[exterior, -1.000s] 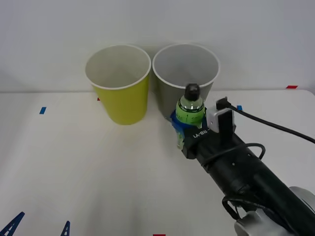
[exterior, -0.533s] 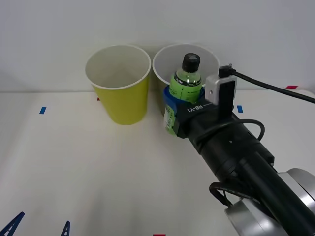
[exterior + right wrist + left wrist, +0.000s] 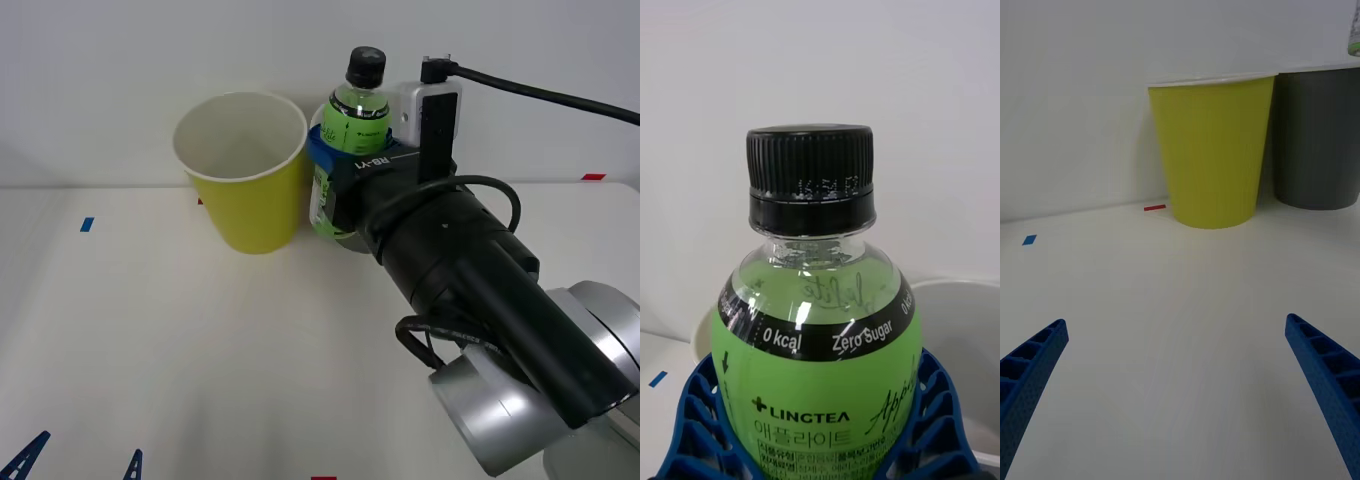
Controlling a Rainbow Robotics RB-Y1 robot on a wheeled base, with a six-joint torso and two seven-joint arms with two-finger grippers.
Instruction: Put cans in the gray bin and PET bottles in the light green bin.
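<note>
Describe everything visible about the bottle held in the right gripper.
The PET bottle is small, of clear plastic, with a ribbed black screw cap, still on, and a bright green label reading "0 kcal", "Zero Sugar" and "LINGTEA". It stands upright, lifted off the table, clamped around its body between the blue ribbed fingers of the right gripper. In the front view it appears in front of the gray bin, beside the light green bin.

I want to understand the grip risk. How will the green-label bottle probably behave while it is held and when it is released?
The PET bottle looks full of liquid, so likely heavy for its size. Its glossy label may slip, though the right pincer wraps ribbed blue fingers around it. Round-bodied, it would probably roll if dropped sideways.
</note>
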